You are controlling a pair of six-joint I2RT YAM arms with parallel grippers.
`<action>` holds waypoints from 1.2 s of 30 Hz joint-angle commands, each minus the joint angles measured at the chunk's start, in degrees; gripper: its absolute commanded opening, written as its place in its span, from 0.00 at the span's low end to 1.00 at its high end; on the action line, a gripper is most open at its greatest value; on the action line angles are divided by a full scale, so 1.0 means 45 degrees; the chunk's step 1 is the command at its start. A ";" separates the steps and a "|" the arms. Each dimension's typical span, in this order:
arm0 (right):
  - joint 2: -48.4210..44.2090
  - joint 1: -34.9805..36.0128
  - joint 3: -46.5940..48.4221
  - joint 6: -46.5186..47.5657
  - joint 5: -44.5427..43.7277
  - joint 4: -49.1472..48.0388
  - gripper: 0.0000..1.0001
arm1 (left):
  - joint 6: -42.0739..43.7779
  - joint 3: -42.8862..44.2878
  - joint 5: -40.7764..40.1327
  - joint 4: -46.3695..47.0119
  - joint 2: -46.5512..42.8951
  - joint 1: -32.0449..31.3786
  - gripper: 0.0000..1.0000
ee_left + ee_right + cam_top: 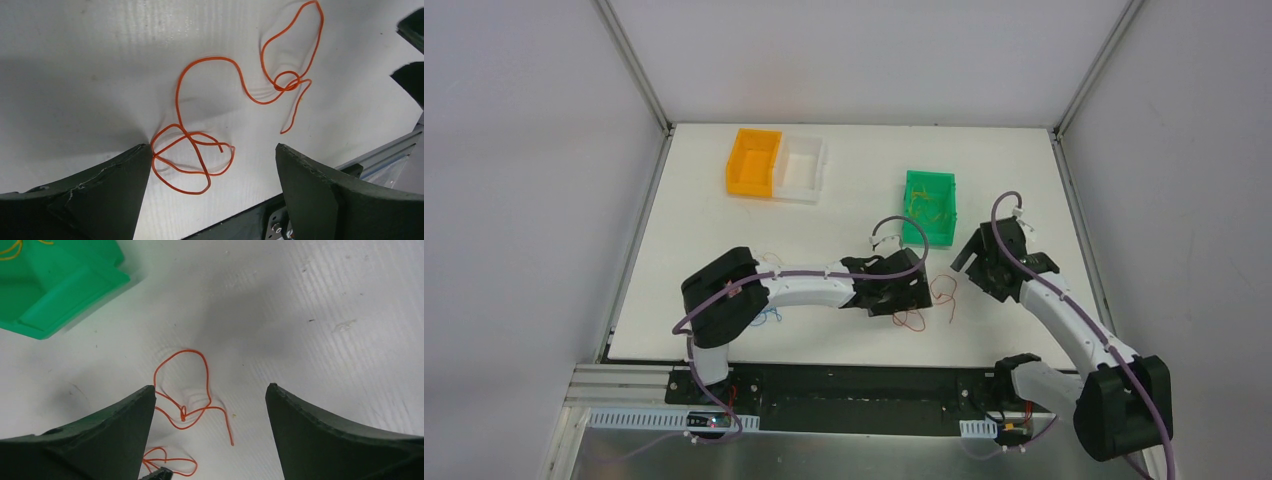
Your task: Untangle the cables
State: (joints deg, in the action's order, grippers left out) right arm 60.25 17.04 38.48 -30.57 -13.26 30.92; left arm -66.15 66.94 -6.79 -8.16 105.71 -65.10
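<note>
One orange-red cable (189, 136) lies in loose loops on the white table, with a small knot (287, 82) farther along it. My left gripper (212, 150) is open and empty just above it, its left fingertip next to the near loop. My right gripper (210, 390) is open and empty above the knotted end (182, 412). From above, the cable (941, 290) lies between the left gripper (902, 298) and the right gripper (972, 258). A blue cable (769, 316) lies by the left arm. Yellow cables (927, 208) lie in the green bin.
The green bin (929, 235) stands just behind both grippers and shows in the right wrist view (65, 285). An orange bin (754, 160) and a white bin (802, 167) stand at the back left. The table's black front edge (240, 215) is close below the left gripper.
</note>
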 commanded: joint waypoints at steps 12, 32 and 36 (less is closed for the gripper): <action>0.2120 -0.0799 -0.0604 0.0118 0.4751 -0.1771 0.29 | -0.0126 0.1352 -0.0665 0.0297 0.1111 -0.0201 0.92; -0.2369 -0.1053 -0.0479 -0.1455 0.3193 0.1238 0.77 | 0.0231 0.2651 -0.0336 0.0246 0.2368 0.0092 0.88; -0.3221 -0.1230 0.0043 -0.1548 0.1190 0.1967 0.79 | 0.0577 0.3299 -0.0410 -0.0496 0.2772 -0.0009 0.93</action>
State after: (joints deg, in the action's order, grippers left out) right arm 49.30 12.19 35.18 -36.05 1.65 32.95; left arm -65.82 78.78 -7.94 -7.42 115.24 -64.84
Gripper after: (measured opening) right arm 0.786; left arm 0.903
